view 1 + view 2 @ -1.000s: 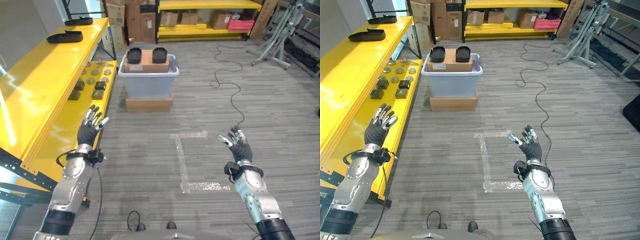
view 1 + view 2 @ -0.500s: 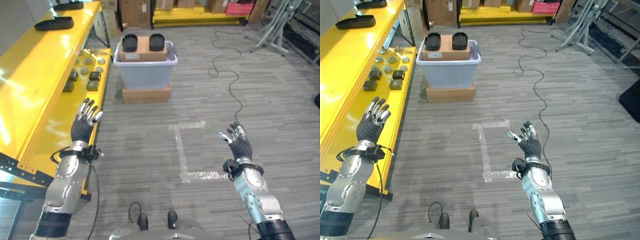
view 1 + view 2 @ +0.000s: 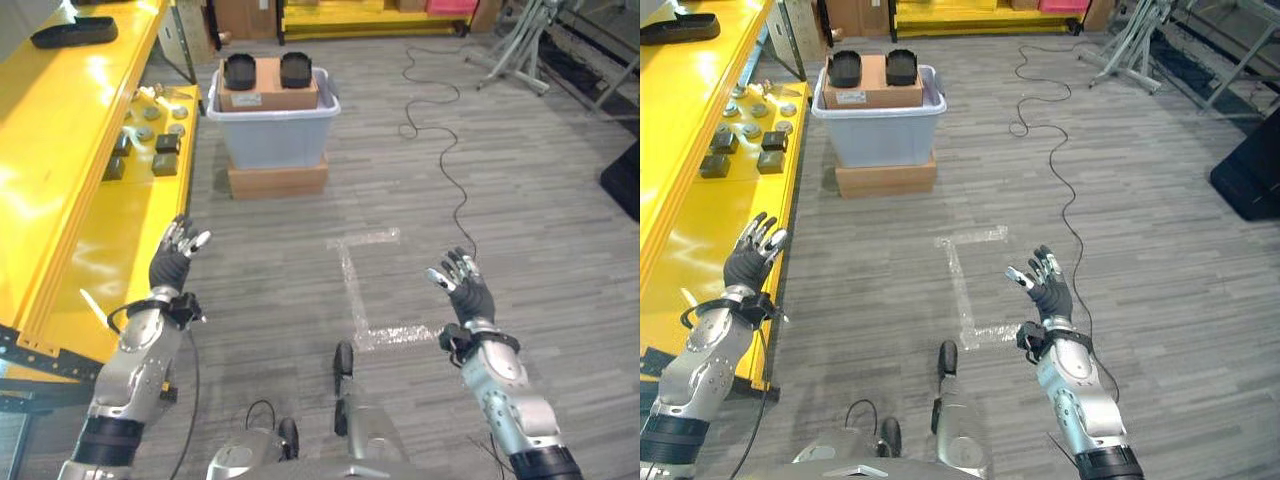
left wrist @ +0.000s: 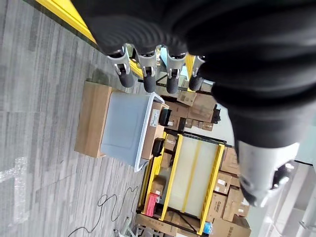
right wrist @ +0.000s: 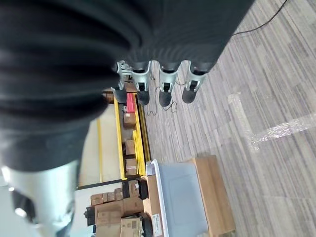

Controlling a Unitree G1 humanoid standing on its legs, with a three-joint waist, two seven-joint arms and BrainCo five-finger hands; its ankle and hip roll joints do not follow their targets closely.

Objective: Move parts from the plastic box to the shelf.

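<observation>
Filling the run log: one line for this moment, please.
phase: approach | left hand: open, empty | right hand: open, empty | plastic box: ahead on cardboard base, two black parts on top | shelf: robot's left

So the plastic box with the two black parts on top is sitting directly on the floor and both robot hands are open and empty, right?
Not quite. The plastic box sits on a low brown block, not directly on the floor, as the left eye view shows. The rest holds: two black parts lie on top, and the left robot hand and right robot hand are open and empty.

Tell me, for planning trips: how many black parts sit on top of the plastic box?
2: black parts side by side on the cardboard across the plastic box, one left, one right. More may lie hidden inside.
</observation>
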